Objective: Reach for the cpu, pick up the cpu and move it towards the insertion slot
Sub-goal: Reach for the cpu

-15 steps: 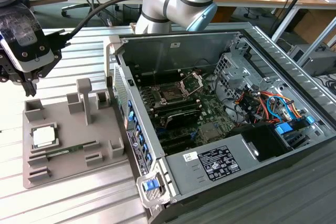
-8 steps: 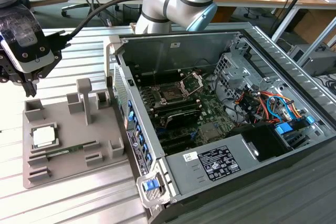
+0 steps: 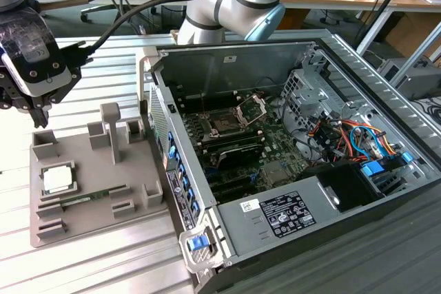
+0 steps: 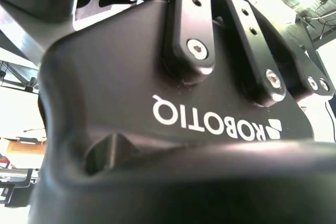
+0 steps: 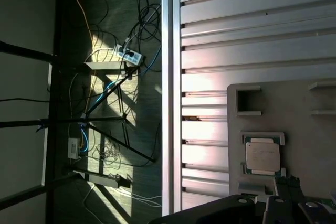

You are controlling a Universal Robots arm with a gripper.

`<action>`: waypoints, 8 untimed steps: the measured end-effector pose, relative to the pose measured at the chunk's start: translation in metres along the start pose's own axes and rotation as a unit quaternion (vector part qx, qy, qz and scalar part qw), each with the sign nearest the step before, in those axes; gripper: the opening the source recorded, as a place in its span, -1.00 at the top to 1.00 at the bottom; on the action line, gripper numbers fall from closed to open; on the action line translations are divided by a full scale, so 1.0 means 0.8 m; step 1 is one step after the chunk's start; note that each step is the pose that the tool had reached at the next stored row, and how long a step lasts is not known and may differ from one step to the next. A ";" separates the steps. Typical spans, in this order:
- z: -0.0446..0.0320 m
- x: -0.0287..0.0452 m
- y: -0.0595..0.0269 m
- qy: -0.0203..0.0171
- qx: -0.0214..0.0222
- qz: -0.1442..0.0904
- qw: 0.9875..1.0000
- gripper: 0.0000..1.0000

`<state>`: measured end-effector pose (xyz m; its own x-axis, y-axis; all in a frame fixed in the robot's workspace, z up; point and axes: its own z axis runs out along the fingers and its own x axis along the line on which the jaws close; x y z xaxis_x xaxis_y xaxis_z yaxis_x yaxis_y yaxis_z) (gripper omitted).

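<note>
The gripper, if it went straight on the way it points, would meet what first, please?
Probably the grey tray, near its raised block just below the gripper; the cpu lies further along the tray. Depth is unclear.

White logo lettering [image 4: 215, 121] on black casing [image 4: 131, 77], white small-print label [image 3: 288, 213] on power supply [image 3: 234, 228], illegible

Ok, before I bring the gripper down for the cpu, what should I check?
1. cpu lying flat in its grey tray recess: ok.
2. cpu's top uncovered: ok.
3. gripper above the tray, apart from the cpu: ok.
4. gripper centred over the cpu: cannot tell.
5. insertion slot with its clamp frame raised and the socket exposed: ok.
</note>
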<state>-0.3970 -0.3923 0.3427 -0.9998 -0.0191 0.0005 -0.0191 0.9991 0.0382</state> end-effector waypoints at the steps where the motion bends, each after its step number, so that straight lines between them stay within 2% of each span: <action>1: 0.0003 0.0000 0.000 0.000 0.000 0.000 1.000 0.79; 8: 0.0023 0.0000 0.000 0.000 0.000 0.000 1.000 0.79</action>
<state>-0.3970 -0.3923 0.3408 -0.9998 -0.0191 0.0005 -0.0191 0.9991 0.0381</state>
